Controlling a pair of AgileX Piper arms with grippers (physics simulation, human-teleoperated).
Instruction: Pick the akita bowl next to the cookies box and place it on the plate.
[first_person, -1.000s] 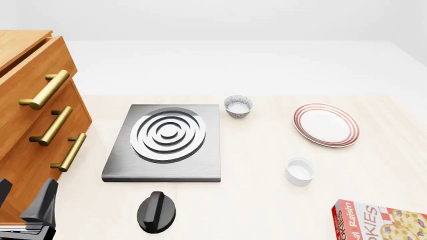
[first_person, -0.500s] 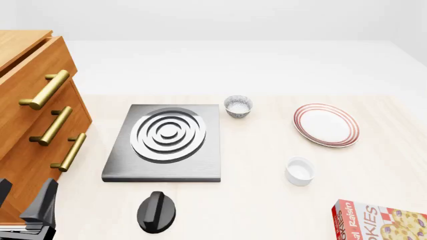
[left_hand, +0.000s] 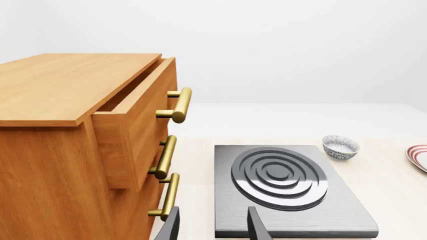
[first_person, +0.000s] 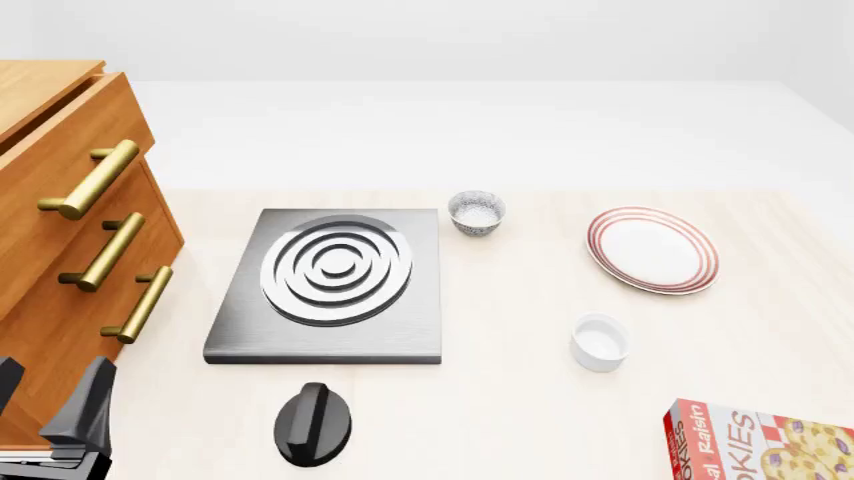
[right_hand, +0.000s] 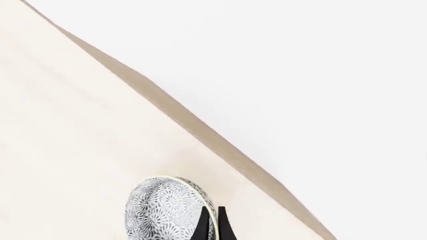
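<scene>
An akita bowl (right_hand: 167, 210), grey-and-white speckled, fills the lower part of the right wrist view. My right gripper (right_hand: 212, 225) has its two dark fingertips pinched close on the bowl's rim. That gripper and that bowl are outside the front view. The cookies box (first_person: 761, 442) lies at the table's near right corner. The plate (first_person: 651, 250) with red rings sits far right. A second speckled bowl (first_person: 477, 212) stands to the right of the stove slab's back right corner. My left gripper (first_person: 51, 388) rests open and empty at the near left, beside the cabinet.
A grey stove slab (first_person: 240, 335) with ring burner lies centre left, with a black knob (first_person: 314, 423) in front of it. A white ramekin (first_person: 599, 341) stands between the plate and the cookies box. A wooden cabinet (first_person: 54, 250) with brass handles blocks the left side, its top drawer ajar.
</scene>
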